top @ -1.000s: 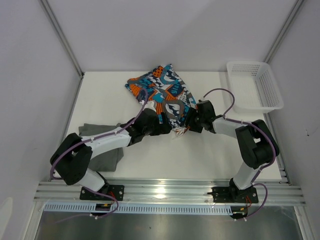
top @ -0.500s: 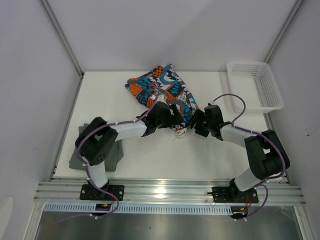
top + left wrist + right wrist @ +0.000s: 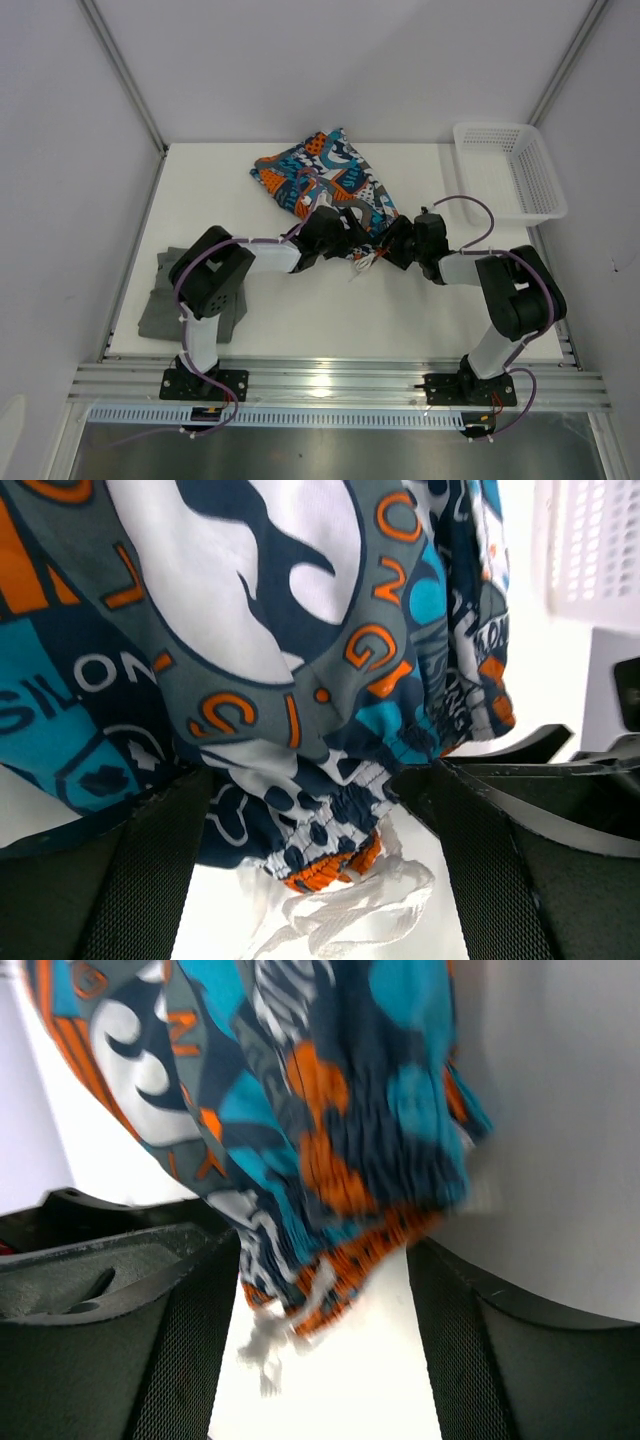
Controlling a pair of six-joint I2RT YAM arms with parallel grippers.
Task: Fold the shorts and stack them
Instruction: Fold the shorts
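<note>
Now L gripper (image 3: 310,780) & R gripper (image 3: 322,1250) spread wide astride crinkly waistband (image 3: 330,825) of patterned shorts (image 3: 325,175).

white table (image 3: 430,310) boxed in by pale grey walls (image 3: 330,60); aluminium posts (image 3: 122,70) at the far corners (light even, soft); ribbed metal rail (image 3: 340,382) along near edge.

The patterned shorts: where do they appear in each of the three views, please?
Top external: patterned shorts at the far middle of the table.
Left wrist: patterned shorts fill the upper picture, waistband at the bottom middle.
Right wrist: patterned shorts in the upper middle.
Shared landmark: white drawstring at the waistband.
</note>
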